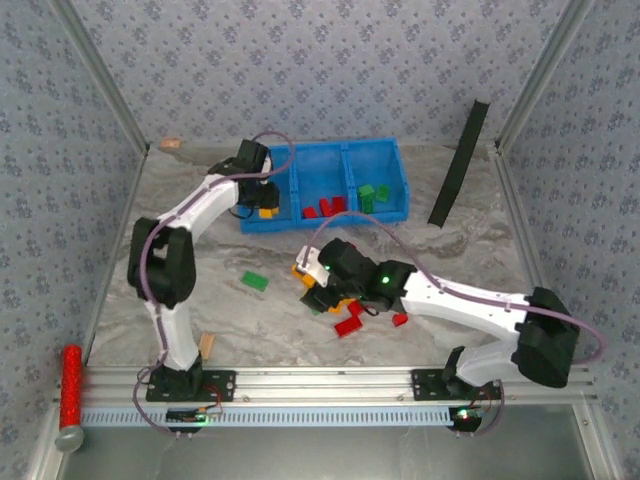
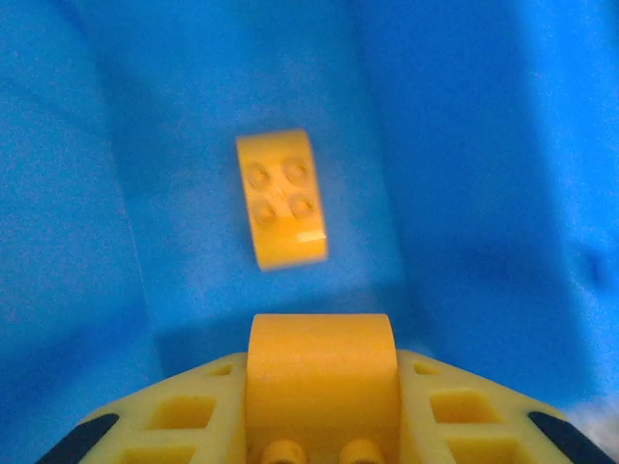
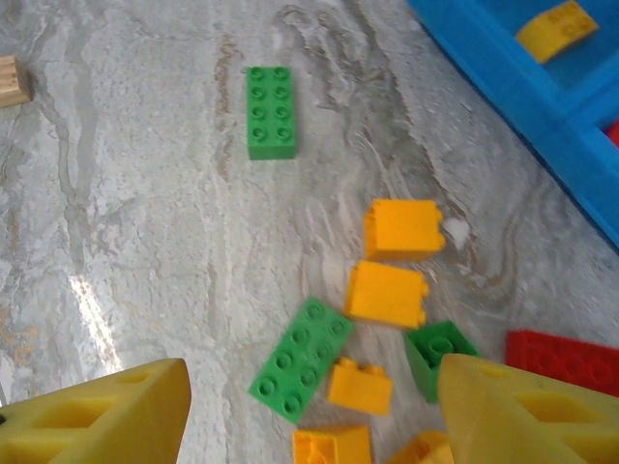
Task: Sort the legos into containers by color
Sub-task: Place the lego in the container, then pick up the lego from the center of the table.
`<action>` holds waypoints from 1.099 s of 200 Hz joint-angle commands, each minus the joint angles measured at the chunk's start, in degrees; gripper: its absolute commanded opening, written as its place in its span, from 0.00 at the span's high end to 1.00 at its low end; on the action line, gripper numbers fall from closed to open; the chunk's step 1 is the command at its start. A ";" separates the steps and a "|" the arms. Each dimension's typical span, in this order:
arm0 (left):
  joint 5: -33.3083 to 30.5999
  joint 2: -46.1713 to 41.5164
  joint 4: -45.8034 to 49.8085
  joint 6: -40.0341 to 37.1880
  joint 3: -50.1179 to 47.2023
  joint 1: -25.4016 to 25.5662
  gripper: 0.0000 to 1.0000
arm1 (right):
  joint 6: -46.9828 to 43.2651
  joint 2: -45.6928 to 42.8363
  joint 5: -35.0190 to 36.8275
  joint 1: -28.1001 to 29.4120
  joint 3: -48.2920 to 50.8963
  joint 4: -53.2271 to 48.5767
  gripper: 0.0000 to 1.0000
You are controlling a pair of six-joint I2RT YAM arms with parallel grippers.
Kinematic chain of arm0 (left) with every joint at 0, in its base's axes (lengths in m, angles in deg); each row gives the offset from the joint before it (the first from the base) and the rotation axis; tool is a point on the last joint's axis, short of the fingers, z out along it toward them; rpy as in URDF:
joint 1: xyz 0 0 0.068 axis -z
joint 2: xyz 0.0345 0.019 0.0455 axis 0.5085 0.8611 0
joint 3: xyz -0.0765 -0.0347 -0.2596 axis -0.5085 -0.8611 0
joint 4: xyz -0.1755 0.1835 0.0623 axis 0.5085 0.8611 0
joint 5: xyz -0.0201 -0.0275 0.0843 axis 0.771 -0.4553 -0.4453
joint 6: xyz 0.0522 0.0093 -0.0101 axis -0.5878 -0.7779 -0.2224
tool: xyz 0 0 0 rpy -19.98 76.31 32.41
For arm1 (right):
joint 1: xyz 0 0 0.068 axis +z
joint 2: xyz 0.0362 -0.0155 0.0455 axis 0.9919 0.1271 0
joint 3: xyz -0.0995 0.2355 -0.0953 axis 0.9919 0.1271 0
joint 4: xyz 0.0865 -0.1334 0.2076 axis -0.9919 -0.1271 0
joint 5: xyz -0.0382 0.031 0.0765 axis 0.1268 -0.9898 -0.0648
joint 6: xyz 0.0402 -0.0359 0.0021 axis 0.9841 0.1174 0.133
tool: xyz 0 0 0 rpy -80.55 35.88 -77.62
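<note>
Yellow lego (image 2: 321, 338), pinched by the left gripper (image 2: 321, 387) inside the blue bin (image 2: 484, 145), may bounce on release; the right gripper (image 3: 311, 372), partly open and empty, could scatter the pile (image 3: 387, 290).

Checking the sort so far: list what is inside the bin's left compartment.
One yellow brick lies on its blue floor; the left gripper holds a second yellow brick above it. The gripper covers the near floor.

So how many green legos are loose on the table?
3: lone long brick off by itself, angled long brick in the cluster, small brick beside the red brick. Others may be hidden.
</note>
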 commanded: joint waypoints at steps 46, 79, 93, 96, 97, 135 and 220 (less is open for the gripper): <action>1.73 14.81 -0.21 1.70 12.08 -2.23 0.78 | -9.21 16.63 4.07 4.33 -14.69 2.08 0.29; 1.99 16.97 -0.73 3.05 12.68 -2.23 0.74 | -10.48 24.18 1.90 5.05 -20.37 2.82 0.29; 1.99 17.33 -0.39 3.50 12.93 -2.25 0.71 | -9.90 27.29 1.36 4.99 -23.17 2.23 0.28; 2.03 17.34 -0.41 3.48 12.89 -2.31 0.70 | -9.68 28.00 1.24 4.94 -23.81 1.95 0.28; 2.03 17.31 -0.34 3.57 12.86 -2.32 0.70 | -9.60 28.26 1.23 4.95 -24.05 1.90 0.28; 3.78 15.64 -0.72 3.57 11.82 -2.32 0.51 | -8.23 35.04 0.30 4.84 -28.31 2.87 0.28; 9.45 7.13 0.86 0.95 11.54 -3.19 0.33 | -4.45 46.44 -1.44 3.12 -37.11 -0.59 0.26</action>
